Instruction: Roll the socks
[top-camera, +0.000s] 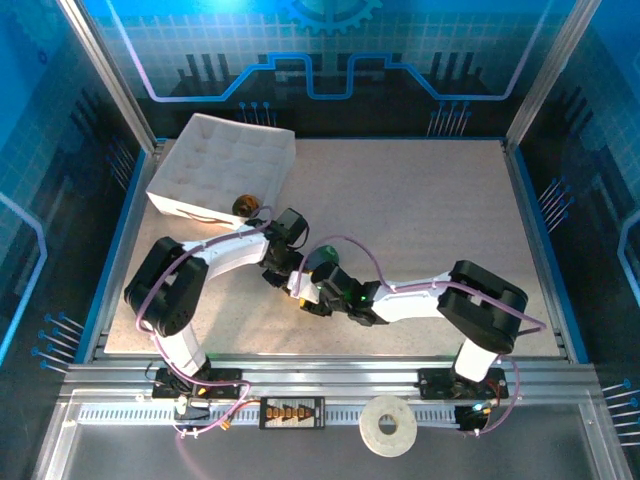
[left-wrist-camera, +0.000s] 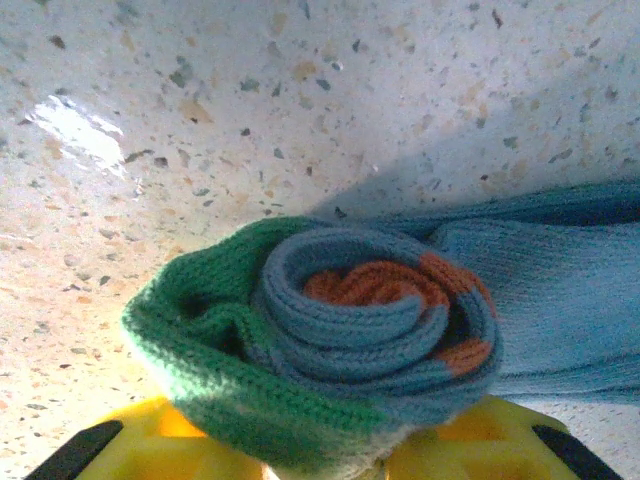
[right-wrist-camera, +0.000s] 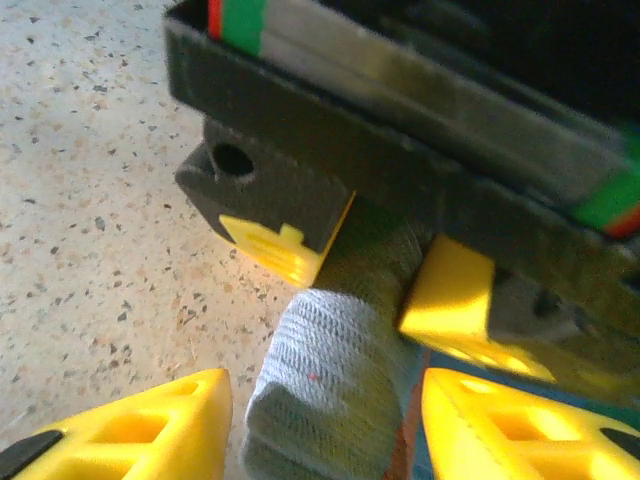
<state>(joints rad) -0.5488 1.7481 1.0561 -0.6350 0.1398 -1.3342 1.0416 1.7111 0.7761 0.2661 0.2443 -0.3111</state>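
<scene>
Rolling is in hand — the socks (left-wrist-camera: 340, 330), part-coiled, lie near the middle of the bench (top-camera: 420, 200), slightly left. The left gripper (right-wrist-camera: 370, 270) has its jaws pinched on the coil; the right gripper (right-wrist-camera: 330, 430) holds its jaws open astride it. Next, likely — wind in the loose blue-grey leg.

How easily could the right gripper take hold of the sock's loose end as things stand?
Probably easily: the right gripper straddles the sock, jaws open, nothing between; the left gripper pinches it further along.
</scene>
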